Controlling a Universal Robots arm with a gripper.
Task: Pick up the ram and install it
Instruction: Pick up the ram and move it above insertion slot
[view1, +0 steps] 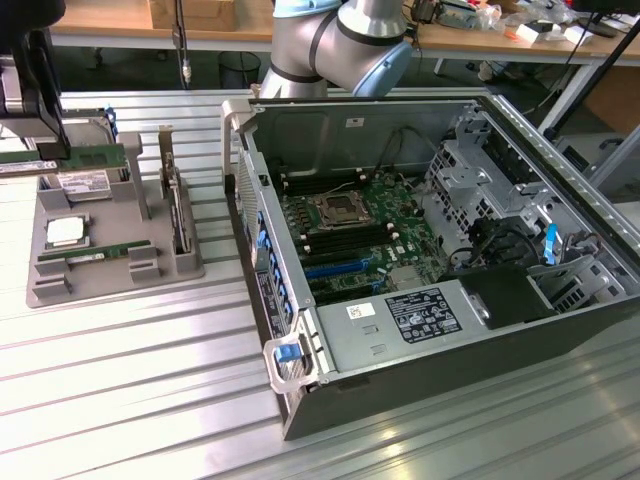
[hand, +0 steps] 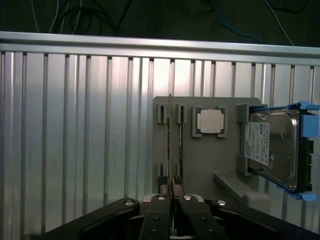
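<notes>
Wrist view: gripper (hand: 171, 188) is clamping the ram (hand: 170, 131) sticking out ahead, so it's doing pickup; installing probably needs it dead straight.

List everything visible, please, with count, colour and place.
table: 1, silver, ribbed, under everything
case: 1, dark, open, exterior view's right
tray: 1, grey, exterior view's left
held ram: 1, green, above tray
spare ram: 1, green, in tray slot
CPU: 1, silver, on tray
hard drive: 1, silver, blue carrier, on tray
card: 1, metal bracket, upright on tray
arm: 1, grey-blue, behind case
gripper: 1, black, shut on held ram
</notes>
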